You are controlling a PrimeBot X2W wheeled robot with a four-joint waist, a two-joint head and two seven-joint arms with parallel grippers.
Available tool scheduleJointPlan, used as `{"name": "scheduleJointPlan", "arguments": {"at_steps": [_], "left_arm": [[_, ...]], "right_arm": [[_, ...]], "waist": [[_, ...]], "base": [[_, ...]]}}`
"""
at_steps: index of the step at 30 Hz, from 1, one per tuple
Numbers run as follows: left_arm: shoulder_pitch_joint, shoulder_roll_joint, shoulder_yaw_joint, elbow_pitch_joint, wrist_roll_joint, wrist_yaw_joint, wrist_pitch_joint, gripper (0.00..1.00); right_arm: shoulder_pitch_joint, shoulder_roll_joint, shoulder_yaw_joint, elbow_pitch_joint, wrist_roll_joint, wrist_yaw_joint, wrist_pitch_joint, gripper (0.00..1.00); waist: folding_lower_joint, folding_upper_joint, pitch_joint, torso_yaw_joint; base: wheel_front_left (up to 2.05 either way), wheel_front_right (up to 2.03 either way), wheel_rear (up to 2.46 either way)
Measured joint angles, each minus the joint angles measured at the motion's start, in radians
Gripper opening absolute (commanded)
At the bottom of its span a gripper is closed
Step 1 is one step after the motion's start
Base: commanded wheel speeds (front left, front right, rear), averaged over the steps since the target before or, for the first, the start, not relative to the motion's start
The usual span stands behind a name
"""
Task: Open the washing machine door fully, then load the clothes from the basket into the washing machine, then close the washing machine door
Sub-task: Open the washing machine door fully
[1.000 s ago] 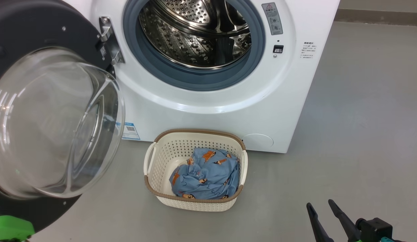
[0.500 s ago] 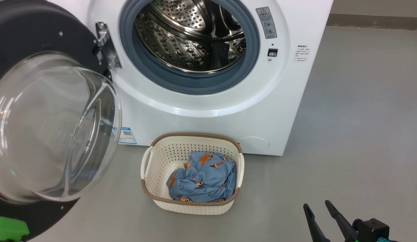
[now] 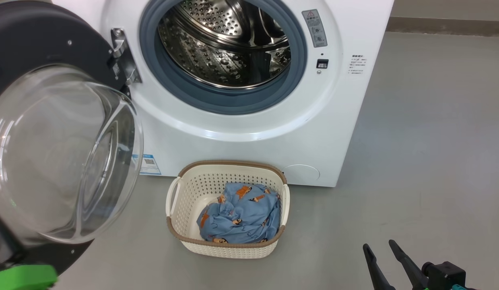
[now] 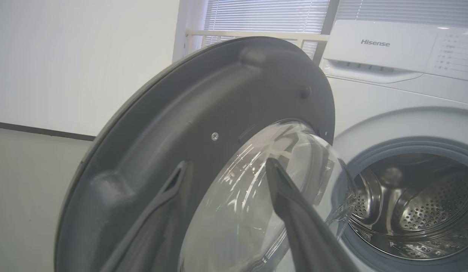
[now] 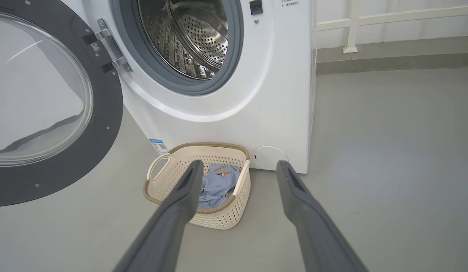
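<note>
**Left gripper (image 4: 225,166) spread at the open washing machine door (image 4: 162,124); clothes (image 3: 241,217) lie in the basket (image 3: 229,163)**

Left gripper's two long dark fingers stand wide apart and pinch nothing. In the left wrist view they rise in front of the large round glossy black door. One fingertip is over its dark grey inner face and the other over the bulging clear glass bowl (image 4: 249,196). Whether either finger touches the door cannot be told. From this gripper the perforated steel drum (image 4: 419,204) sits toward 4 o'clock.

The right gripper (image 3: 379,245) is also spread and empty. It hangs at 5 o'clock in the head view, above the grey floor (image 3: 414,161).

The small cream-white perforated plastic basket with its brown woven-look rim stands on the floor toward 10 o'clock from that gripper and well apart from it. It is just in front of the big white front-loading washing machine (image 3: 233,149), at 6 o'clock from the grey rubber ring (image 3: 221,100). The soft light-blue clothes printed with small orange-brown figures are bunched inside it, toward its 3 o'clock side.

In the right wrist view one fingertip crosses in front of the basket's rim.

The door stands swung open at 9 o'clock of the drum mouth, with a blue label sticker (image 3: 147,164) low on the machine beside it.
</note>
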Motion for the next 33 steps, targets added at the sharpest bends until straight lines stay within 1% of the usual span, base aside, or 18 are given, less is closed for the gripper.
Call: {"name": "scheduleJointPlan", "arguments": {"at_steps": [3,6,7,10,11,12,15,16,20,24,26,28,33], "left_arm": [[0.017,-0.006,-0.061,-0.072,0.011,-0.015,0.012,1.0],[0.032,-0.008,-0.117,-0.106,0.027,-0.034,0.02,1.0],[0.036,-0.009,-0.135,-0.112,0.034,-0.034,0.021,1.0],[0.056,-0.012,-0.186,-0.117,0.042,-0.056,0.021,1.0],[0.056,-0.012,-0.186,-0.117,0.042,-0.056,0.021,1.0],[0.074,-0.013,-0.213,-0.111,0.041,-0.072,0.02,1.0],[0.107,-0.015,-0.24,-0.083,0.045,-0.088,0.018,1.0],[0.107,-0.015,-0.24,-0.083,0.045,-0.088,0.018,1.0],[0.148,-0.014,-0.254,-0.024,0.034,-0.137,0.003,1.0],[0.181,-0.011,-0.255,0.053,0.022,-0.173,-0.008,1.0],[0.197,-0.012,-0.247,0.089,0.023,-0.184,-0.009,1.0],[0.203,-0.012,-0.233,0.115,0.029,-0.184,-0.009,1.0],[0.208,-0.025,-0.206,0.132,0.032,-0.195,-0.013,1.0]], "right_arm": [[-0.001,0.0,0.003,-0.001,0.0,0.0,0.0,1.0],[-0.002,-0.001,0.005,-0.003,0.0,0.0,0.0,1.0],[-0.003,-0.001,0.006,-0.003,0.0,0.0,0.0,1.0],[-0.006,-0.001,0.005,-0.008,0.0,0.0,0.0,1.0],[-0.006,-0.001,0.005,-0.008,0.0,0.0,0.0,1.0],[-0.006,-0.001,0.006,-0.01,0.0,0.0,0.0,1.0],[-0.007,-0.004,0.007,-0.015,0.0,0.0,0.0,1.0],[-0.007,-0.004,0.007,-0.015,0.0,0.0,0.0,1.0],[-0.007,-0.008,0.007,-0.027,-0.001,0.0,0.0,1.0],[-0.007,-0.016,0.008,-0.041,-0.002,0.0,0.0,1.0],[-0.007,-0.016,0.009,-0.045,-0.007,0.0,0.0,1.0],[-0.007,-0.019,0.01,-0.047,-0.008,0.0,0.0,1.0],[-0.007,-0.027,0.004,-0.048,-0.009,0.0,0.0,1.0]], "waist": [[0.0,0.0001,0.0,-0.009],[0.0,0.0,0.001,-0.023],[0.0,0.0,0.001,-0.029],[0.0,0.0,0.001,-0.049],[0.0,0.0,0.001,-0.049],[0.0,0.0,0.0,-0.066],[0.0,0.0,-0.001,-0.094],[0.0,0.0,-0.001,-0.094],[0.0,0.0,-0.004,-0.135],[0.0,0.0,-0.005,-0.177],[0.0,0.0,-0.006,-0.198],[0.0,0.0,-0.006,-0.218],[0.0,0.0,-0.008,-0.258]], "base": [[0.0,0.0,0.0],[0.0,0.0,0.0],[0.0,0.0,0.0],[0.0,0.0,0.0],[0.0,0.0,0.0],[0.0,0.0,0.0],[0.0,0.0,0.0],[0.0,0.0,0.0],[0.0,0.0,0.0],[0.0,0.0,0.0],[0.0,0.0,0.0],[0.0,0.0,0.0],[0.0,0.0,0.0]]}}
